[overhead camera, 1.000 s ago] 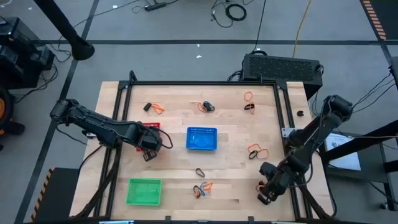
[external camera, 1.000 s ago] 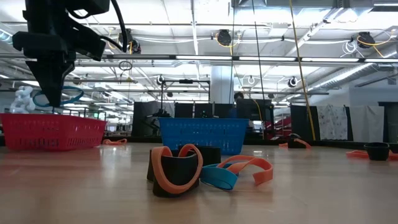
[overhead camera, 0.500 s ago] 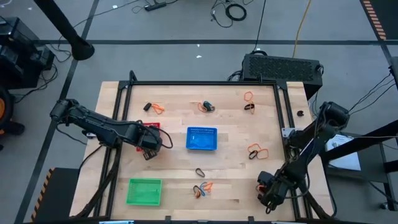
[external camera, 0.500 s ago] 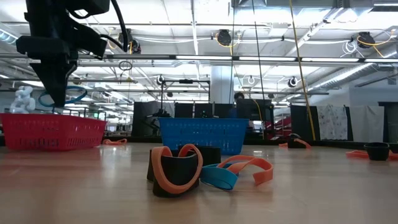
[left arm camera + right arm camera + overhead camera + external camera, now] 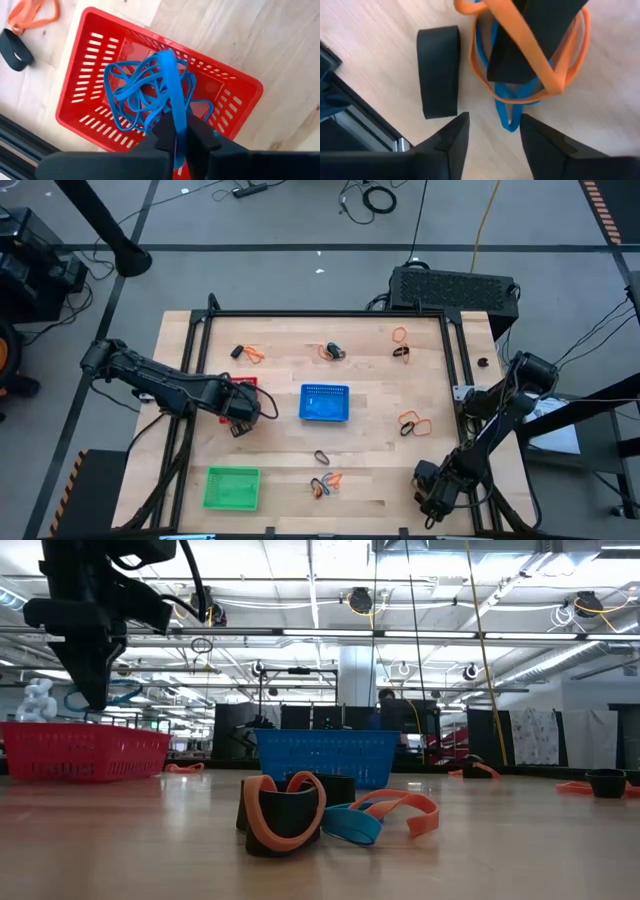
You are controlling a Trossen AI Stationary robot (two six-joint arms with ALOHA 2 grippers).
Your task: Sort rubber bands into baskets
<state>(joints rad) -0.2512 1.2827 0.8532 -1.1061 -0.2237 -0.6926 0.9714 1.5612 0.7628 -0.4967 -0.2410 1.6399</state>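
A: What holds what?
B: Left tool (image 5: 175, 137) pinches a blue rubber band (image 5: 172, 95) over the red mesh basket (image 5: 90, 107) of blue loops.

A: The right tool (image 5: 490, 132)?
B: Fingers apart, over a tangled black-orange-blue pile (image 5: 535, 50). Three baskets on the wooden desk (image 5: 370, 395).

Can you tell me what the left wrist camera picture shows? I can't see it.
The left gripper pinches a blue rubber band above a red basket holding more blue bands. An orange band and a black band lie on the wooden table beside the basket.
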